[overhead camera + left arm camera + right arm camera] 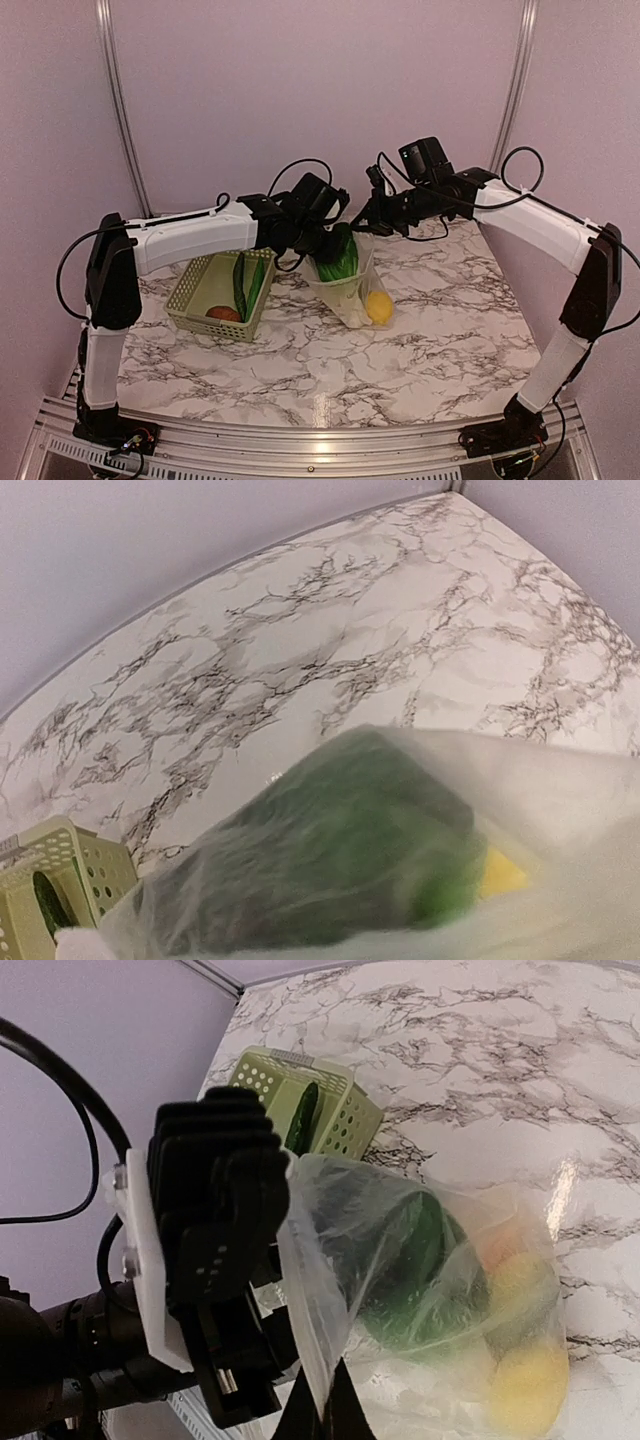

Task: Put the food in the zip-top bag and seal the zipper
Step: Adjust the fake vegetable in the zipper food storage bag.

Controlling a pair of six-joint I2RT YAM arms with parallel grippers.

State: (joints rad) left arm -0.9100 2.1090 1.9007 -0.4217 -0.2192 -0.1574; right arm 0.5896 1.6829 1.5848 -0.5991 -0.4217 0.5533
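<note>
I see the zip-top bag (352, 292) held up by its mouth over the marble worktop (440, 340), with my right end effector (322, 1412) pinched together on its edge. The left end effector (326, 242) is at the bag's mouth, by the bok choy, and I cannot tell its grip. Bok choy (340, 258) and lemon (379, 306) lie inside the bag. Long green pieces (248, 285) lean in the basket (188, 296).

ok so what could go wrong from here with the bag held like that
1. The long green pieces and the reddish-brown round one lie in the basket; sealing now would leave them out.
2. The bok choy sits high in the zip-top bag, so leaves might stop the mouth closing.
3. The right gripper pinches only a thin edge; the weight of the lemon could pull it loose.
</note>
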